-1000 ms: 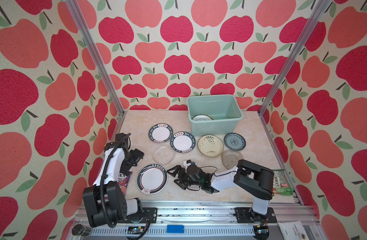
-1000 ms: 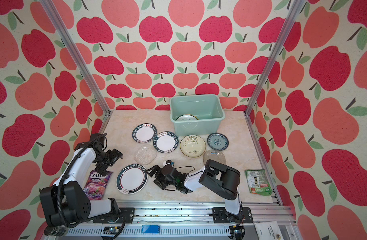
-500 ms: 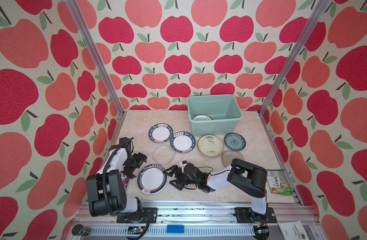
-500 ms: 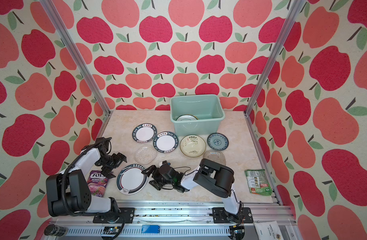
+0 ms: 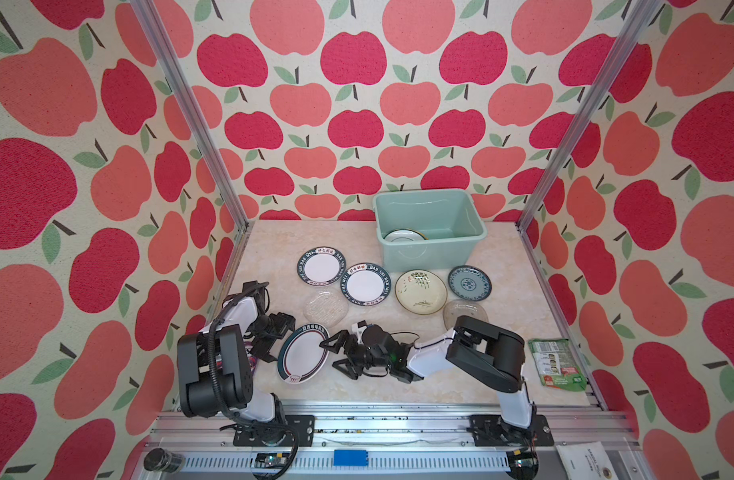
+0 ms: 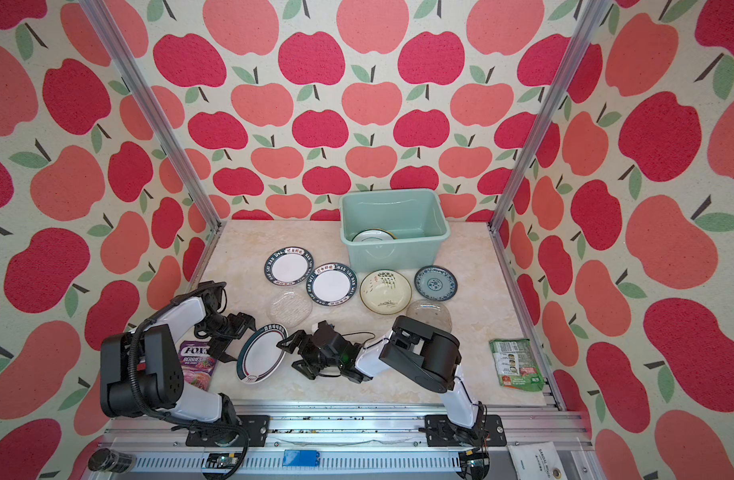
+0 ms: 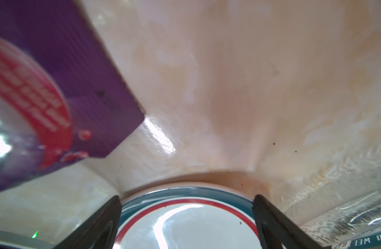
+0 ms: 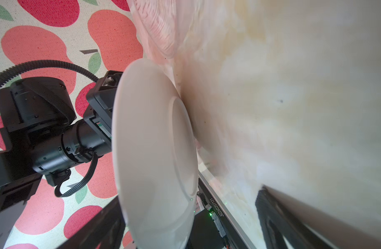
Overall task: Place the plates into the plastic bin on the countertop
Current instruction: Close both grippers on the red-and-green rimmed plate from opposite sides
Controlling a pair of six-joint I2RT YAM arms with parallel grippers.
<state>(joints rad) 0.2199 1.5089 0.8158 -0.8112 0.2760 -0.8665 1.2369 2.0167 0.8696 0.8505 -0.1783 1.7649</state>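
1. The teal-rimmed plate (image 5: 302,353) sits at the near left of the countertop (image 5: 398,390), between my two claws. It is well apart from the plastic bin (image 5: 429,253), which stands far and right of centre.
2. The plate is tilted, not flat. In both top views it shows as an oval with its long axis running from near left to far right. Its pale underside (image 8: 150,151) faces my right wrist camera, so its right edge seems lifted.
3. My left arm is folded low at the left, forearm reaching rightward. My left claw (image 5: 277,338) has its fingers wide apart at the plate's left rim, which shows between them in the left wrist view.
4. My right arm stretches low towards the left. My right claw (image 5: 336,354) is spread wide too, at the plate's right edge.
5. I cannot tell whether either claw actually touches the plate.
6. A white plate (image 5: 402,235) lies inside the bin, and a clear glass plate (image 5: 326,305) lies flat just beyond the tilted one.
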